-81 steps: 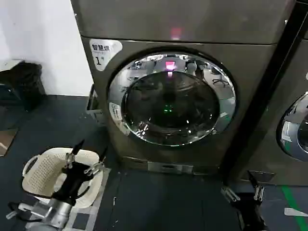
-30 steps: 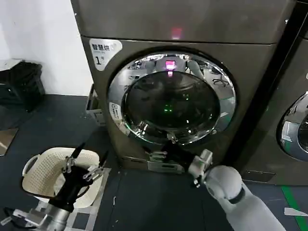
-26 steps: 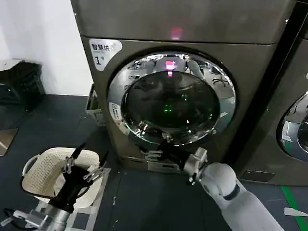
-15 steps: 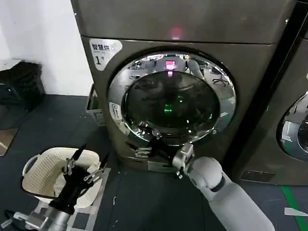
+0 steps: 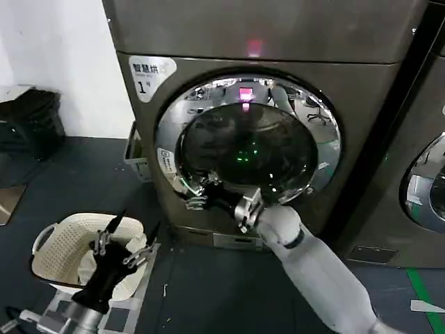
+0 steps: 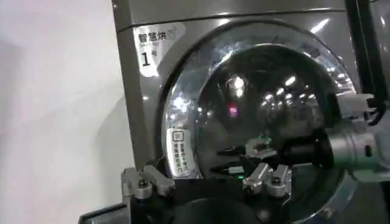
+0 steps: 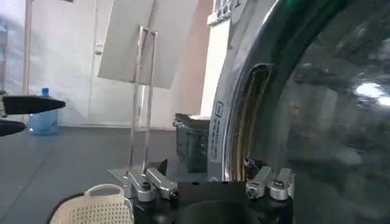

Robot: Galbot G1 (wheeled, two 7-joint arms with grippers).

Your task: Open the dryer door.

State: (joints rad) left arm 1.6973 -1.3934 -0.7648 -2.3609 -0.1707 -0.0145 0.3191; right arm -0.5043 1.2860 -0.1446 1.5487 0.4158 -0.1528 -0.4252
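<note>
The dryer door is closed on the machine front. The right gripper, fingers spread, sits at its rim near 8 o'clock; it should hook the recess there, then pull outward. The left gripper, released, waits above the basket.

Right end effector sits against the dryer door, a white basket below

white laundry basket — on dark floor | black crate — by white wall
</note>
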